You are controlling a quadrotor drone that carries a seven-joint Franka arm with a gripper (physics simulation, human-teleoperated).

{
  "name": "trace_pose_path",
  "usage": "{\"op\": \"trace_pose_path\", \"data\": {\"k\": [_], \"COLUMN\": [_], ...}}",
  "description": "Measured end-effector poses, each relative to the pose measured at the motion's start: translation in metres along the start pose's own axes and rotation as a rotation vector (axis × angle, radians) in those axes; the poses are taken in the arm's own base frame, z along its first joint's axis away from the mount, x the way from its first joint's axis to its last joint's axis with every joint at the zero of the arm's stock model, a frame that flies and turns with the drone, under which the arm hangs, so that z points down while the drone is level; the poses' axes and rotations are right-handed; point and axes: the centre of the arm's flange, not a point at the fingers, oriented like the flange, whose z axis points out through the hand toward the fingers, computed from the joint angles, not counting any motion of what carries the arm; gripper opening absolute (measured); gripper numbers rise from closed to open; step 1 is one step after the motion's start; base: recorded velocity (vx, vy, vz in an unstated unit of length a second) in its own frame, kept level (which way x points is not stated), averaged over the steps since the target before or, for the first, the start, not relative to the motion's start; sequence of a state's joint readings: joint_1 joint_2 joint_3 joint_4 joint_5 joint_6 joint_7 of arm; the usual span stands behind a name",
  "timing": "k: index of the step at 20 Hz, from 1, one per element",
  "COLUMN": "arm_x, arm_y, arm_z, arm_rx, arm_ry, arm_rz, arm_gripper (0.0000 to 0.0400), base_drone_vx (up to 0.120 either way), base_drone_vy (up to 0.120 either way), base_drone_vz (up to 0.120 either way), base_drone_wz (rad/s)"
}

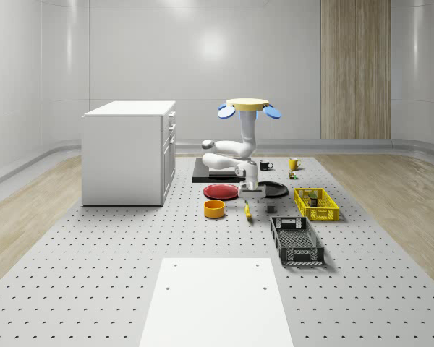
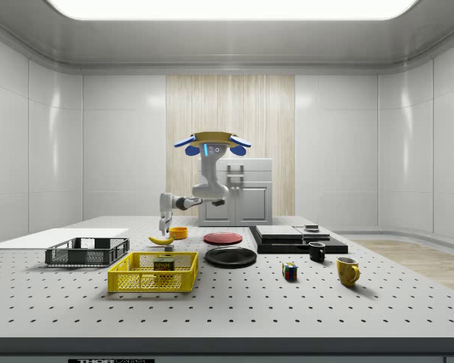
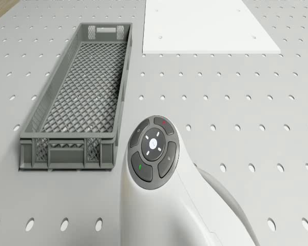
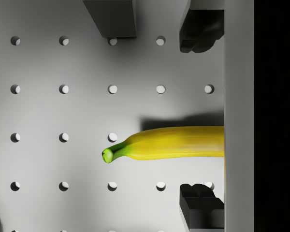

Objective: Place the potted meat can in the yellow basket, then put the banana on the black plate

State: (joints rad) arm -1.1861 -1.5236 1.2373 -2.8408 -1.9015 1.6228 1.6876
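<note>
We're hovering over the table (image 1: 94, 275), arm folded forward, wrist pointing straight down. Gripper (image 4: 203, 116) spread wide, fingers either side of the banana (image 4: 169, 143), which lies flat below. Potted meat can (image 2: 164, 265) sits in the yellow basket (image 2: 136, 281). Black plate (image 2: 230, 257) nearby.

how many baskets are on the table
2. The yellow basket sits at the whole-scene view's right with the potted meat can inside. The dark grey basket lies nearer the camera, just in front of it.
</note>
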Motion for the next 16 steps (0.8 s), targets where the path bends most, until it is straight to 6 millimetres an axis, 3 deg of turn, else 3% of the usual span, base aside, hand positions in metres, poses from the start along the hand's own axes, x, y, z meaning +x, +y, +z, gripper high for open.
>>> {"op": "trace_pose_path", "data": {"k": [3, 8, 16], "arm_x": [0.0000, 0.0000, 0.0000], "arm_y": [0.0000, 0.0000, 0.0000], "arm_z": [0.0000, 0.0000, 0.0000], "arm_rx": [0.000, 0.000, 0.000], "arm_ry": [0.000, 0.000, 0.000], "arm_rz": [0.000, 0.000, 0.000], "arm_gripper": [0.0400, 0.0400, 0.0400], "base_drone_vx": [0.013, 0.088, 0.000], "base_drone_vy": [-0.120, -0.008, 0.015], "base_drone_vz": [0.000, 0.000, -0.110], "base_drone_wz": [0.000, 0.000, 0.000]}}
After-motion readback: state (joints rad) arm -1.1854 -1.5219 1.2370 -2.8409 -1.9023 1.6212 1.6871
